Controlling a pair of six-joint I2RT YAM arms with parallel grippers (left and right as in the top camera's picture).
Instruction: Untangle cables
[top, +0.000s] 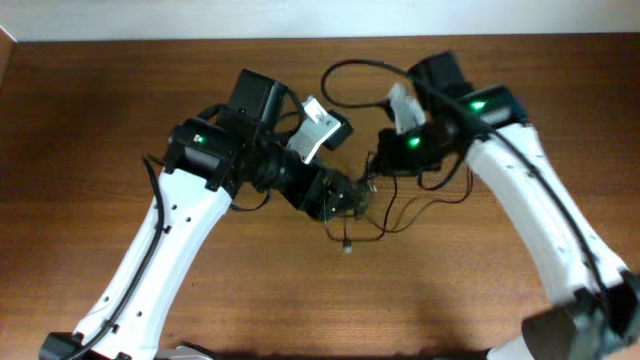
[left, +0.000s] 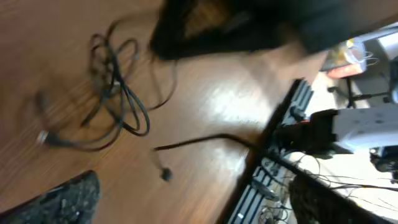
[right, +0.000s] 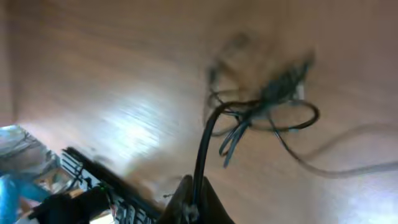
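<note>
Several thin black cables (right: 273, 93), loosely looped.

Blur smears both wrist views, so the plugs (left: 165, 175) on the cables (left: 118, 99) cannot be made out clearly, the bottom edge cuts off the left gripper (left: 196, 202) at its fingers (left: 62, 199) and most of the right gripper (right: 193, 208), and overhead the arms (top: 170, 240) hide both grippers' tips.

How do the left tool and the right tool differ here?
The right tool pinches a cable that runs to the tangle; the left tool holds nothing. The right tool is shut, the left tool looks open. Both are well above the tangle on the table.
</note>
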